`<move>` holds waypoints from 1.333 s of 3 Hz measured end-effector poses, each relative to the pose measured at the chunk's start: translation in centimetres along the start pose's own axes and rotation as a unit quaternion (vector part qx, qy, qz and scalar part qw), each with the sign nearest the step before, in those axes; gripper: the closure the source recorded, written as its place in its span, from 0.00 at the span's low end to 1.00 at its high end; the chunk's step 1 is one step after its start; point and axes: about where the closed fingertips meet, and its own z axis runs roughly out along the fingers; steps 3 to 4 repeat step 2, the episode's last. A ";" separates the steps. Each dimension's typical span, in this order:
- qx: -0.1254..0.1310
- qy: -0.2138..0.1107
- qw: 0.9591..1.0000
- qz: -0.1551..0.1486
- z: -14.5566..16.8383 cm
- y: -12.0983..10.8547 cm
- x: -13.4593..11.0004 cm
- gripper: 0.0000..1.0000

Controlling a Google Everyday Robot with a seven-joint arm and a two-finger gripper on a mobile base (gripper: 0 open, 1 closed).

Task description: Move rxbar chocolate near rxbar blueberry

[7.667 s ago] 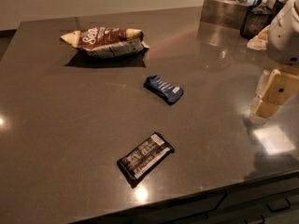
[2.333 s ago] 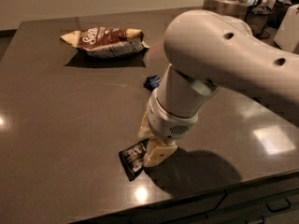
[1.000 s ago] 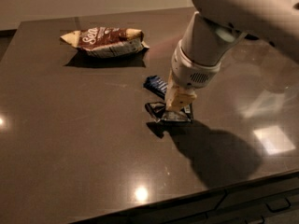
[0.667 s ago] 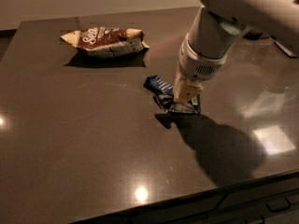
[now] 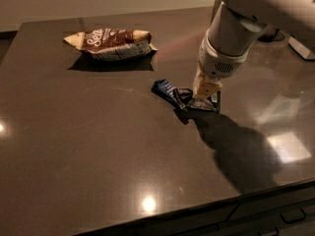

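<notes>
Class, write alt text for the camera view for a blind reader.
The robot's gripper is just above a glossy black snack bar right beside a small dark blue bar on a dark countertop; a brown-and-white snack bag lies farther back.

A dark brown, glossy tabletop [image 5: 98, 146] carries three things. Toward the far left lies a brown-and-white snack bag [image 5: 110, 43], flat on its side, well apart from the rest. Near the middle lies the rxbar blueberry [image 5: 165, 90], angled across the surface. Just to its right, touching or almost touching its end, sits the rxbar chocolate [image 5: 212, 103], partly hidden by the gripper [image 5: 205, 93], which is just above it. The arm's shadow falls on the tabletop to the right and front
</notes>
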 end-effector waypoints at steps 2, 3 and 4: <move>0.001 0.000 1.000 -0.001 -0.1 0.1 -0.1 0.00; 0.001 0.000 1.000 -0.001 -0.1 0.1 -0.1 0.00; 0.001 0.000 1.000 -0.001 -0.1 0.1 -0.1 0.00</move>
